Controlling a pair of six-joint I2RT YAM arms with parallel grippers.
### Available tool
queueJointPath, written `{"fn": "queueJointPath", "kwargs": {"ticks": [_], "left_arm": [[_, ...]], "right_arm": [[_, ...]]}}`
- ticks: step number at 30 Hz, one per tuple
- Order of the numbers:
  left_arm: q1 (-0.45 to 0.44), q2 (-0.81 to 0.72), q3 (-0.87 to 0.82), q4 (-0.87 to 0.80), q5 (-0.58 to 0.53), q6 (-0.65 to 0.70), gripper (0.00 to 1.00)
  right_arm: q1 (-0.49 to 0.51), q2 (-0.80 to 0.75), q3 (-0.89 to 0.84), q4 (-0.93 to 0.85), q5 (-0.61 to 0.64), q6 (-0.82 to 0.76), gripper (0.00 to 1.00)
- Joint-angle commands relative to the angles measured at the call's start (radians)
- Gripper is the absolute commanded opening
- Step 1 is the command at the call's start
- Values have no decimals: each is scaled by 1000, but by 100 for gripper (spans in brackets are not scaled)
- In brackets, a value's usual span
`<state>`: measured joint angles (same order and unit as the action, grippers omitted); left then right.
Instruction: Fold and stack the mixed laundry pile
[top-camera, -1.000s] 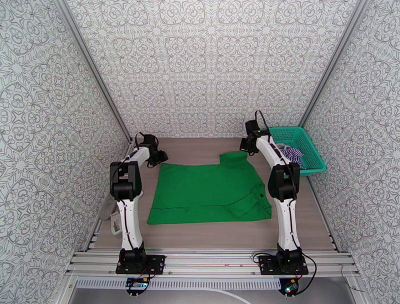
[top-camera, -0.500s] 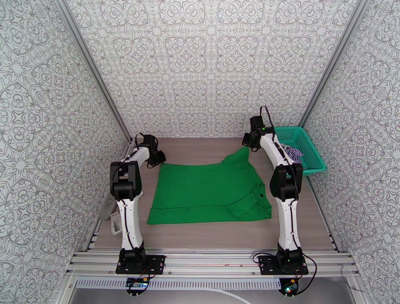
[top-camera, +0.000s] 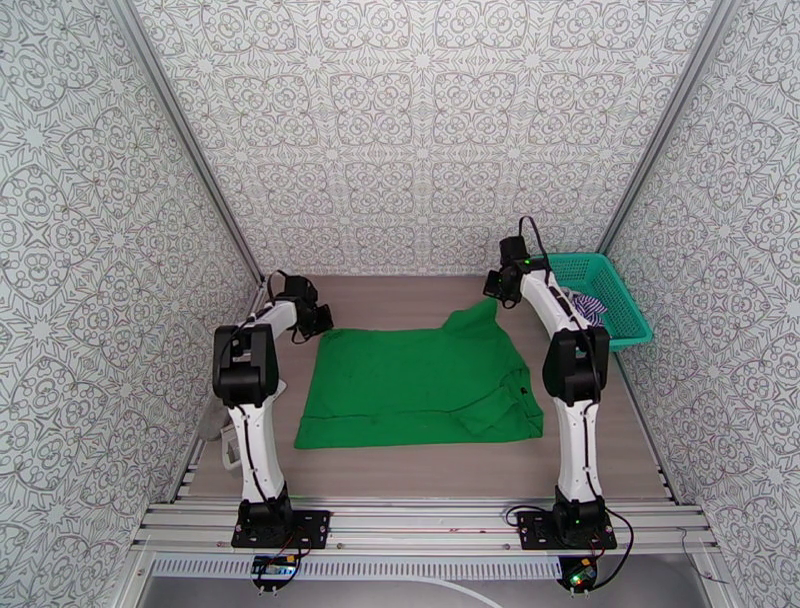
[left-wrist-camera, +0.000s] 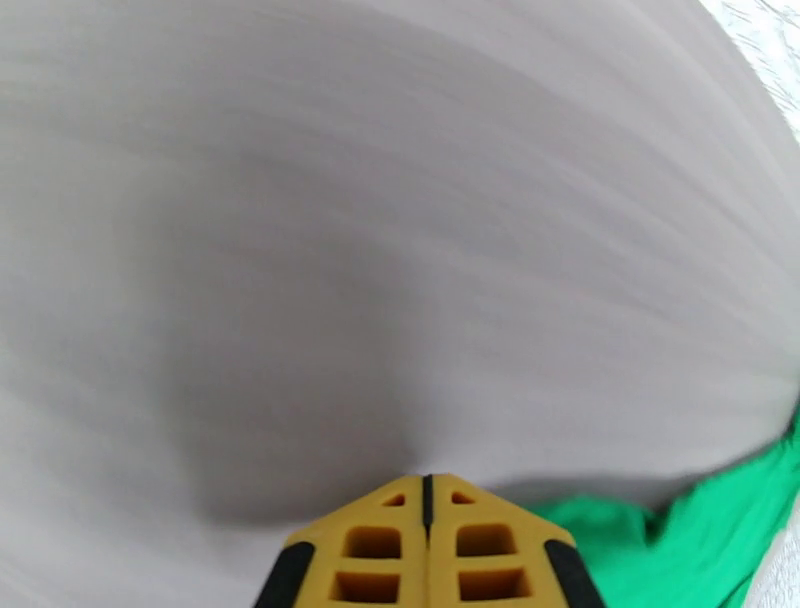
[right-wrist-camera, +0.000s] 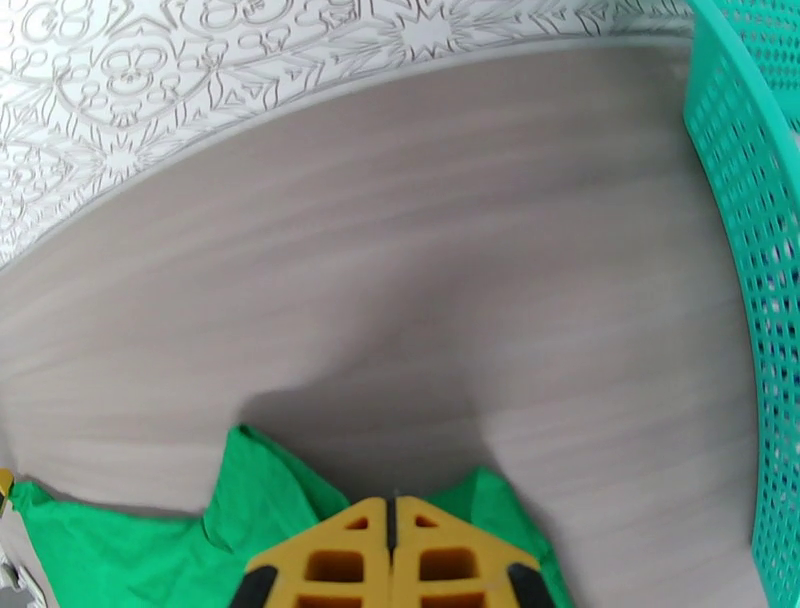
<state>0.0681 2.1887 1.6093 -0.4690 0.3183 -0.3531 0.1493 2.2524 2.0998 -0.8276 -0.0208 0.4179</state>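
Note:
The green cloth (top-camera: 420, 385) lies spread flat across the middle of the table. My right gripper (top-camera: 495, 297) is shut on its far right corner, which is pulled up into a peak. In the right wrist view, green cloth (right-wrist-camera: 130, 540) hangs on both sides under the shut yellow fingers of the right gripper (right-wrist-camera: 392, 505). My left gripper (top-camera: 321, 322) sits at the cloth's far left corner. In the left wrist view the left gripper (left-wrist-camera: 424, 485) is shut, and green cloth (left-wrist-camera: 690, 550) runs in under it from the right. The striped shirt (top-camera: 587, 308) lies bunched in the teal basket (top-camera: 622, 300).
The teal mesh basket (right-wrist-camera: 740, 200) stands at the far right, close to my right arm. Patterned walls close in the table on three sides. A pale grey object (top-camera: 222, 425) lies at the table's left edge beside my left arm.
My left gripper has closed at the cloth's far left corner. My right gripper has lifted the far right corner up and toward the back wall, so the folded flap there became a raised peak.

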Motion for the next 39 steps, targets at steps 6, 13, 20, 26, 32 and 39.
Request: {"fn": "queueJointPath", "kwargs": {"ticks": [6,13,20,26,32,39], "left_arm": [[39,-138,-140,138,99,21,0],[53,-185,-209,171,126,14,0],[54,-167,-182,131,63,-2,19],[31,-89,-57,-20,-40,-11,40],[5,1,63,-132,-123,7,39],[-26,70,143,-204,-168,28,37]], "right_arm": [[-8,-194,-196,78,4,-8,0],[-16,-284,-338,125,14,-1,0],[-18,-276,-359,145,-17,13,0],[-17,-255,-339,145,-25,19,0],[-18,-241,-322,144,-32,19,0],[-18,-231,-311,142,-32,18,0]]}}
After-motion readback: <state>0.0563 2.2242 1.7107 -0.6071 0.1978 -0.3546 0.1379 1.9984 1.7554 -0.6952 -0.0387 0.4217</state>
